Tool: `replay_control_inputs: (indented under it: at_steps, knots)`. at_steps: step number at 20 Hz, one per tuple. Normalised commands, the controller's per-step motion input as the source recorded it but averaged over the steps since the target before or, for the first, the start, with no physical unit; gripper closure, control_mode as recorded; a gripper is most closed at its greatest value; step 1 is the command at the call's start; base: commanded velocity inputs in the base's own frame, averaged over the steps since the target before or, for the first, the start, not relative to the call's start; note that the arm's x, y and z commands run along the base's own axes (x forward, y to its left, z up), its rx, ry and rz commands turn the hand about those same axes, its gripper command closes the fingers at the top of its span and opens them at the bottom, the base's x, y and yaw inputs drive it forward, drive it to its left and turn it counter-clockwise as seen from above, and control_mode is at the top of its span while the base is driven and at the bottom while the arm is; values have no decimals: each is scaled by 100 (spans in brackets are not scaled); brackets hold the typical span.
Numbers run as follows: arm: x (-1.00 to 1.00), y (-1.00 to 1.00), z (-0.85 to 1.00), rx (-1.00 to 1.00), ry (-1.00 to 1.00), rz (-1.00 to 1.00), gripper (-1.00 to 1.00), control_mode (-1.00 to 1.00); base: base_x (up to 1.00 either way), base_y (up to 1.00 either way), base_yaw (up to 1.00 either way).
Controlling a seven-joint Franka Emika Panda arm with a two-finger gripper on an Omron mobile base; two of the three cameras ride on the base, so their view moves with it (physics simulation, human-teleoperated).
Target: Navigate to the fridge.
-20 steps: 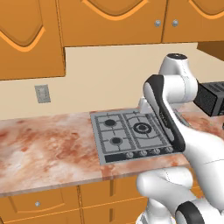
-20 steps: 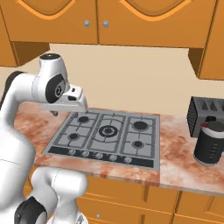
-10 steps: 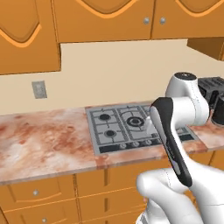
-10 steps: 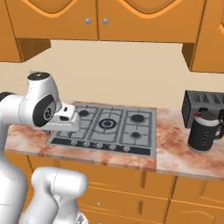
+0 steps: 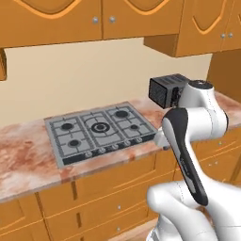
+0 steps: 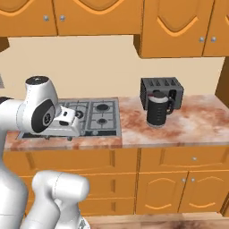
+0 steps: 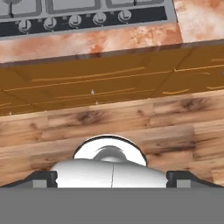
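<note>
The fridge is out of view; ahead there is orange cabinetry and a marbled counter. My gripper (image 7: 112, 179) hangs in front of the counter edge and looks straight down at the wooden floor. Its two dark fingertips (image 7: 43, 178) sit far apart at the bottom of the hand view, open, with nothing between them. In the right base view the white hand and gripper (image 6: 70, 133) are folded close to the arm, level with the cooktop's front edge.
A grey gas cooktop (image 5: 99, 132) is set in the counter (image 6: 188, 125). A black toaster (image 6: 162, 91) and a black kettle (image 6: 159, 111) stand to its right. Drawers and doors (image 7: 109, 83) run below, wall cabinets above. A tall orange unit (image 5: 229, 75) rises at the far right.
The whole scene has slid left in both base views, so the base has turned to the right. Toaster and kettle now sit further into frame. The arm keeps its folded pose.
</note>
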Motion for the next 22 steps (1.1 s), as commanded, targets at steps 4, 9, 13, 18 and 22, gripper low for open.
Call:
replay_control_inputs:
  at_steps: [4, 9, 13, 18, 22]
  knots:
    - [0, 0, 0, 0, 0, 0, -100, 100, -1, -26, -51]
    - [0, 0, 0, 0, 0, 0, -100, 100, 0, -19, -49]
    - [0, 0, 0, 0, 0, 0, -100, 100, 0, -28, -47]
    - [0, 0, 0, 0, 0, 0, -100, 100, 0, -41, -56]
    - [0, 0, 0, 0, 0, 0, -100, 100, 0, -44, -66]
